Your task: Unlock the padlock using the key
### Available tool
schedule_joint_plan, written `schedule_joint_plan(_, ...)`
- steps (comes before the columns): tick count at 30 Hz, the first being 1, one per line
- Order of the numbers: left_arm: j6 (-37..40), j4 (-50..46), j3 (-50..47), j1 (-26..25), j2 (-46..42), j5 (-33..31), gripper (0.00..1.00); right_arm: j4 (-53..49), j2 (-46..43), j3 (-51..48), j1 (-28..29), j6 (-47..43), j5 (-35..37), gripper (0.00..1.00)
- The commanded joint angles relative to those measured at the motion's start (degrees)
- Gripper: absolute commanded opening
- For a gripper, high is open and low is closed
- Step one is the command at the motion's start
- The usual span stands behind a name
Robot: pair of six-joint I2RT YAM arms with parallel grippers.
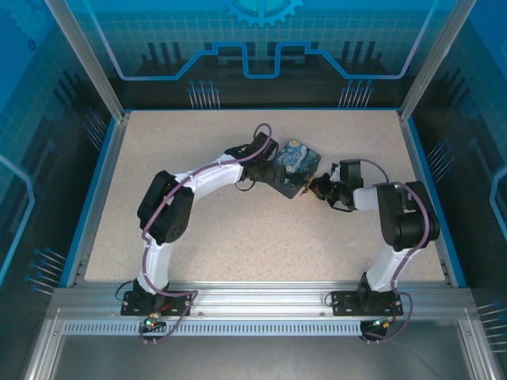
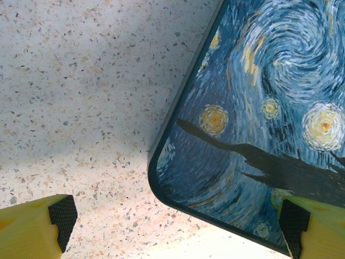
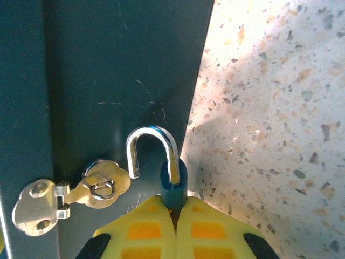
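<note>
The right gripper [image 3: 174, 202] has its yellow fingers pressed together. The padlock [image 3: 173, 181] stands at their tips, its blue base hidden between them. Its shackle [image 3: 152, 132] stands open, one leg free, just right of the hasp [image 3: 70, 197] on the starry-night box [image 3: 108, 65]. The left gripper [image 2: 178, 224] is spread wide around the box's corner.

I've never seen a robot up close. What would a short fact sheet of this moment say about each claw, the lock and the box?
Left gripper: open, fingers either side of the box corner
Right gripper: shut on the padlock's blue body
Padlock: shackle open, one end free
Hasp: on the box's dark side, ring empty
Box: swirly starry print, resting on the speckled table
</note>
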Motion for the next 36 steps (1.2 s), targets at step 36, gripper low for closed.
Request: schedule_joint_plan(36,-6.66,-3.64,-14.87,9.43,-26.91,-0.2,0.99,-8.38,-14.44,-3.11,38.04,7.16,10.99,0.0)
